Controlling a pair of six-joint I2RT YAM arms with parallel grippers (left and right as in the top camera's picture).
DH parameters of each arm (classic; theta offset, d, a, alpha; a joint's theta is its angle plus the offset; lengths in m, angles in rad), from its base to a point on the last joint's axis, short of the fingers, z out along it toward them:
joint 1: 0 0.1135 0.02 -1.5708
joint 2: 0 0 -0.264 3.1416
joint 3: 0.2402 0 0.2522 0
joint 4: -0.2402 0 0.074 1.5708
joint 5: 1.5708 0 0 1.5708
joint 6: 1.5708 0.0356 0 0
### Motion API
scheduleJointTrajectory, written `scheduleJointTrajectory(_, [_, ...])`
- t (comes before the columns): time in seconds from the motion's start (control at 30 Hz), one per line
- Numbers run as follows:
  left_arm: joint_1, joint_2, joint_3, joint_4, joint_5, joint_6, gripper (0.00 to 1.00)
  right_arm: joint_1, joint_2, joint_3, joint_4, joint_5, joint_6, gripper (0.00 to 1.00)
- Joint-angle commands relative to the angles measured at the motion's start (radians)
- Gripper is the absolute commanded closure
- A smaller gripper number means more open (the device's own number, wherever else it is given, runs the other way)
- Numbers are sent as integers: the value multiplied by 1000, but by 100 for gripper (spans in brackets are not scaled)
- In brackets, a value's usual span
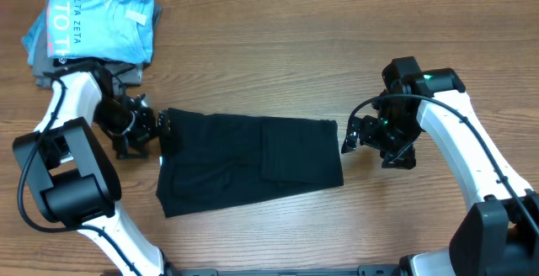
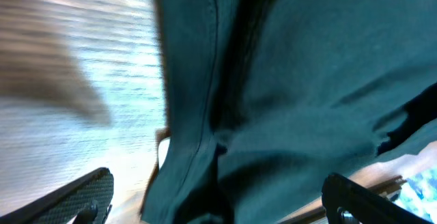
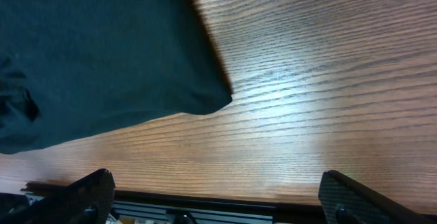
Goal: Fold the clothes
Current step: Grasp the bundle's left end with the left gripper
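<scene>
Both grippers stand with jaws spread wide, holding nothing: the left gripper (image 1: 162, 135) at the left edge of the plain black short-sleeved T-shirt (image 1: 244, 162), the right gripper (image 1: 347, 137) just off its right edge over bare wood. The shirt lies folded into a rectangle on the brown wood-grain table (image 1: 337, 40) between the arms. Well apart, a folded light blue T-shirt with white lettering (image 1: 101, 15) tops grey folded garments (image 1: 40, 70).

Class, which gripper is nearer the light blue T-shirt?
Left. The left gripper sits near the light blue T-shirt; the right gripper is far off, past the black T-shirt.
</scene>
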Motion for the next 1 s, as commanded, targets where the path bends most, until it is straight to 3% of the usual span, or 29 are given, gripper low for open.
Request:
scheduleJointTrajectory(0.0, [-7,-32,-77,50,64,36,0,-6,-6,11,2,6,-3,0])
scheduleJointTrajectory(0.23, [-7,-32,-160,127,68,36,2,-6,-6,11,8,6,-3,0])
scheduleJointTrajectory(0.63, [-125,-32,-251,209,138,47,22,-6,-6,11,30,6,-3,0])
scheduleJointTrajectory(0.7, [-157,-32,-251,210,138,47,35,-6,-6,10,30,6,-3,0])
scheduleJointTrajectory(0.73, [-181,-32,-251,217,136,42,78,-6,-6,8,30,6,-3,0])
scheduleJointTrajectory(0.77, [-192,-32,-251,223,130,27,96,-6,-6,8,30,6,-3,0])
scheduleJointTrajectory(0.97, [-195,-32,-237,221,49,-74,96,-6,-6,5,50,5,-3,0])
